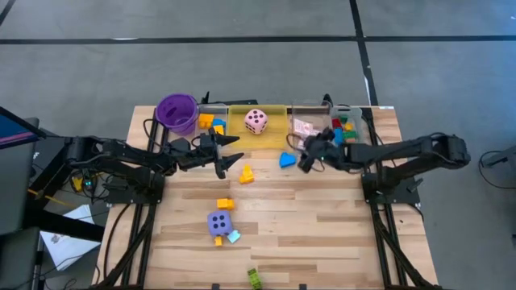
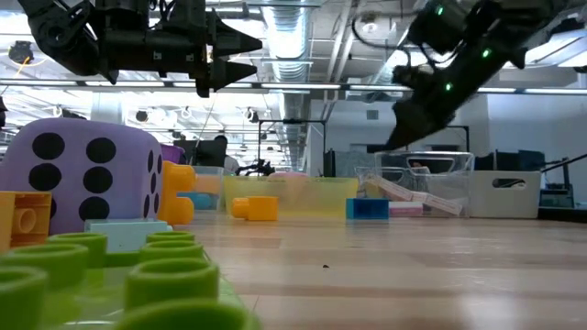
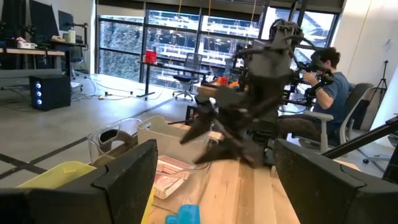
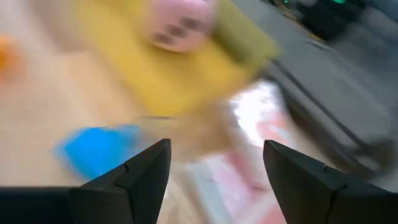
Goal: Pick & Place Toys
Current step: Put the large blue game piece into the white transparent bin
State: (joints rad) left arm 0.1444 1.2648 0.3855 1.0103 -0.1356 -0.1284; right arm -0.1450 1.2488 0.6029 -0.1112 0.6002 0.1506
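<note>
High view: left gripper (image 1: 231,159) hangs empty, jaws wide, by an orange block (image 1: 246,173); right gripper (image 1: 307,156) beside the blue block (image 1: 287,160); pink die (image 1: 255,121) in the yellow tray (image 1: 278,113).
Low view: purple die (image 2: 87,179) and green block (image 2: 119,284) nearest.
Right wrist view: fingers (image 4: 134,174) apart, nothing between, above the pink cards (image 4: 261,115).

A purple cup (image 1: 176,112) stands at the wooden table's (image 1: 322,234) far edge beside yellow (image 1: 274,121) and clear trays (image 1: 359,121); a seated person (image 3: 323,93) works beyond.
</note>
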